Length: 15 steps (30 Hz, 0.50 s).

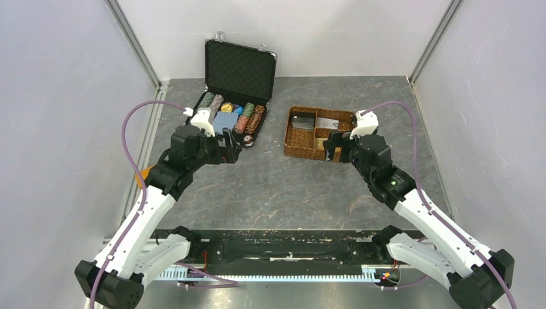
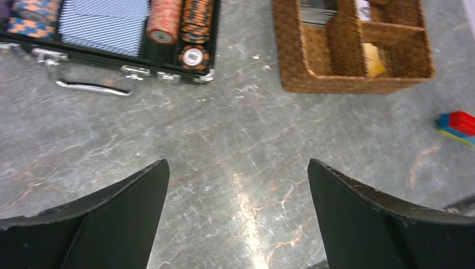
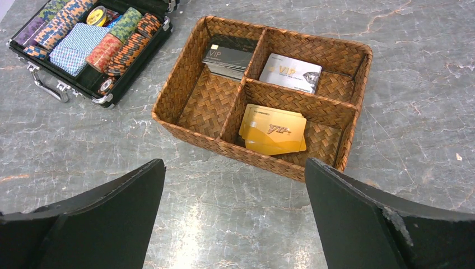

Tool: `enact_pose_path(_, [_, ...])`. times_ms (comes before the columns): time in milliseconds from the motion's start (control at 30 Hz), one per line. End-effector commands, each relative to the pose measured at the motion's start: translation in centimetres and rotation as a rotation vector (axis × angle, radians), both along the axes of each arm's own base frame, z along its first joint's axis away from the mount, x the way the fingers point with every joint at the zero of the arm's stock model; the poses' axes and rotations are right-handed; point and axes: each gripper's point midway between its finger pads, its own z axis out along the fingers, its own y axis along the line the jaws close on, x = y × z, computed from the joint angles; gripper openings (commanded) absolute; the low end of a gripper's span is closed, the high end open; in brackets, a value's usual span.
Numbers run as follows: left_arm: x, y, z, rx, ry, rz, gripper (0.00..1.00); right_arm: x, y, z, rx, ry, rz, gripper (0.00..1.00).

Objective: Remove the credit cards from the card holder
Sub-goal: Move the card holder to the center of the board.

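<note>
Nearest you, both sets of fingers are spread wide with nothing in them. The left fingers [image 2: 327,182] hang over bare worktop [image 2: 235,134], and the right fingers [image 3: 325,182] hover just short of the woven basket [image 3: 269,158], looking down into it. To me that reads as a ready pose, nothing committed. The card holder [image 1: 146,172] is the awkward bit. All you get is an orange sliver poking out from behind the left forearm at the left edge of the worktop, so I can't tell if it's open or what's inside. Judging by reach, the basket is a job for your right arm. A red-and-blue block [image 2: 458,125] lies off to the right of the basket, a bit nearer. The credit cards [image 3: 274,130] you can actually see sit in the basket, one colour per spot. There are yellow ones near right, a silver card [image 3: 291,73] behind them, and a black stack [image 3: 228,55] at the far end of the left compartment, so the basket looks like the place to take them from. Farthest back, the open black case [image 1: 239,64] of poker chips [image 3: 131,35] and blue playing cards [image 3: 78,47] is just clutter, so steer clear.
</note>
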Motion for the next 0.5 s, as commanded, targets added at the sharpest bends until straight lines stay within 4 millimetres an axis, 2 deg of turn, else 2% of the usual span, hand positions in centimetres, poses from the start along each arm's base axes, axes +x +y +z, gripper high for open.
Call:
enact_pose_path(0, [1.6,2.2,0.5,0.017,-0.014,0.17,1.0,0.1,0.2,3.4,0.041,-0.078,0.012,0.98])
enact_pose_path(133, [2.6,6.2,-1.2,0.132,0.017,0.397,1.0,-0.2,0.2,3.9,0.043,-0.099,0.029,0.98])
enact_pose_path(300, [3.4,11.6,-2.0,0.263,0.099,0.667,1.0,-0.9,0.3,5.0,0.055,-0.139,0.063,0.98])
enact_pose_path(367, [3.4,13.7,-2.7,0.249,0.156,0.782,1.0,-1.1,0.4,5.4,0.057,-0.158,0.077,0.98])
enact_pose_path(467, [3.5,15.8,-4.7,0.149,0.222,0.943,1.0,-1.6,0.5,6.2,0.079,-0.19,0.095,0.98])
